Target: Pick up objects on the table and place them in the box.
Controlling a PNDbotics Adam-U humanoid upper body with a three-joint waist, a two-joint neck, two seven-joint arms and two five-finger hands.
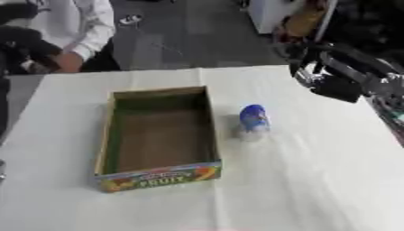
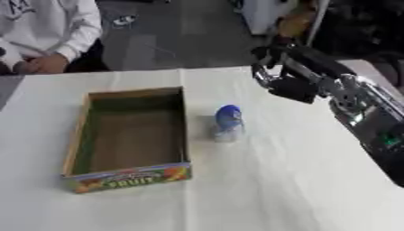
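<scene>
One word can be read in full on the scene: "FRUIT", printed in pale letters on the bright green, red and yellow near end wall of the box [image 1: 158, 177], with a smaller line above it too blurred to make out. The box is an open, shallow cardboard tray, with a brown floor and green inner walls, its long axis running from near to far on the white cloth-covered table [image 1: 315, 189], a little left of the table's centre.

Just beside the box's right wall, at about three o'clock from its middle and apart from it, is a small blue object [image 2: 228, 118] on a clear or pale lower part. It looks taller than wide, its long axis roughly upright with the rounded blue end at the top, leaning slightly toward twelve o'clock; its surface looks smooth, and any printing on it cannot be read.

The robot's right hand [image 2: 277, 80], black with silver joints on the arm behind it, hangs above the table's far right part, at about one o'clock from the blue object and well apart from it. Its fingers are too blurred to tell whether they are spread or curled. It holds nothing that can be seen.
</scene>
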